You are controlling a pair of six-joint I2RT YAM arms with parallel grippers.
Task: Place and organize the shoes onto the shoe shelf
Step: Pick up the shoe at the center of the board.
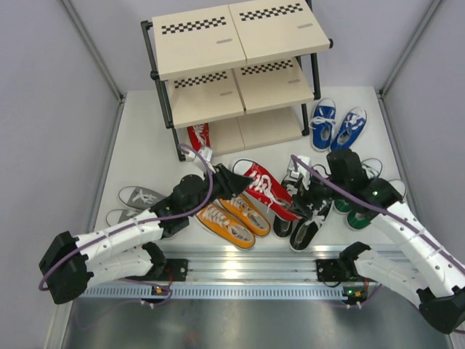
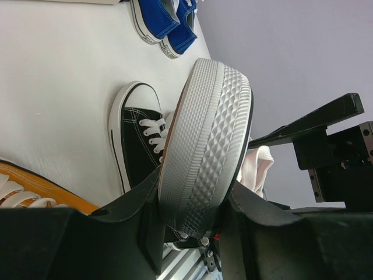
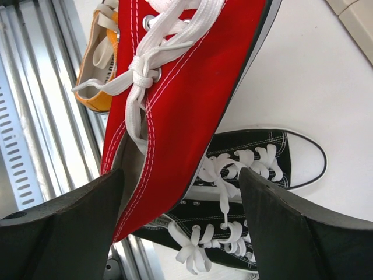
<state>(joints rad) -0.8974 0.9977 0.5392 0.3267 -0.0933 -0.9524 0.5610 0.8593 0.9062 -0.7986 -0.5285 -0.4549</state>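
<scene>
Red shoe [image 1: 265, 190] tilted on edge over the black pair [image 1: 305, 218] | left gripper [image 1: 234, 182] clenched across its sole, we judge for carrying | right gripper [image 1: 309, 196] spread wide around it, not touching | second red shoe [image 1: 198, 135] sits on shoe shelf [image 1: 196, 43] bottom tier, so we aim beside it

Bright, even, diffuse light falls from above. Shadows on the white table [image 1: 138, 138] are soft and faint. Glare whitens the metal rail [image 1: 240, 270] at the bottom centre of the top view. Both wrist views are sharp, with dark lower edges.
</scene>
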